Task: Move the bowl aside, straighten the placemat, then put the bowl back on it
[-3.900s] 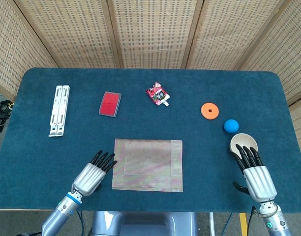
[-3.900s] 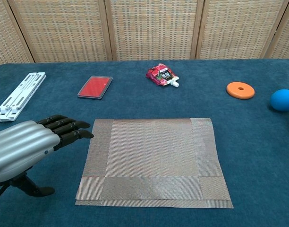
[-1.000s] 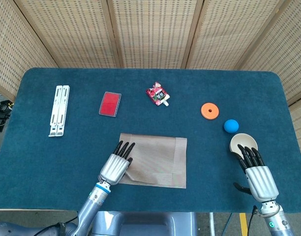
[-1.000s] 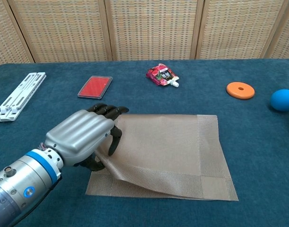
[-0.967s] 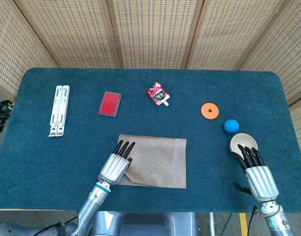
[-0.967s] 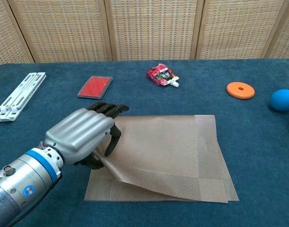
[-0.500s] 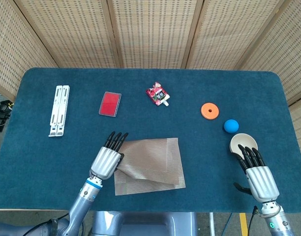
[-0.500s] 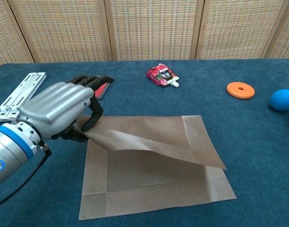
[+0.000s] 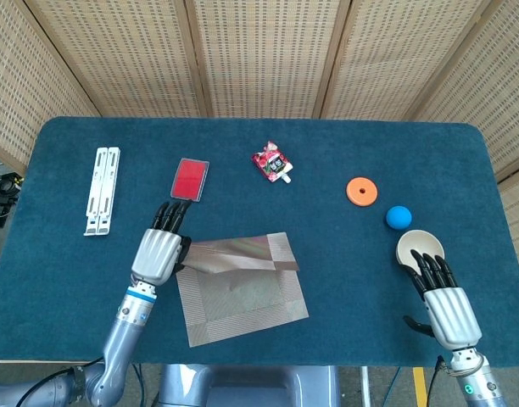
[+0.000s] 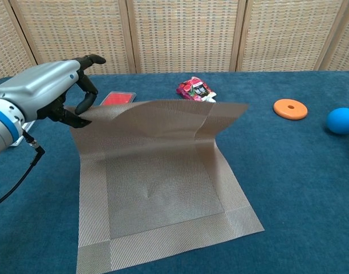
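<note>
Grey-brown woven placemat (image 10: 157, 200) askew at tabletop (image 9: 64, 271) front-centre, far edge lifted, sagging, pinched by left hand (image 10: 46, 91). One cream bowl (image 9: 421, 248) near right edge, right hand (image 9: 442, 301) fingertips (image 9: 431, 264) above it, fingers straight. One orange disc (image 9: 361, 190), one blue ball (image 9: 399, 217).

In the upper left of the frame our left hand (image 10: 46, 91) pinched a far corner of the placemat (image 10: 154, 194) and held that far edge raised off the blue table (image 10: 288, 188), while the near part lay flat. Behind the raised edge we saw a red case (image 10: 118, 97) and a snack pouch (image 10: 194, 89); an orange disc (image 10: 290, 108) and a blue ball (image 10: 341, 120) sat at the right.
</note>
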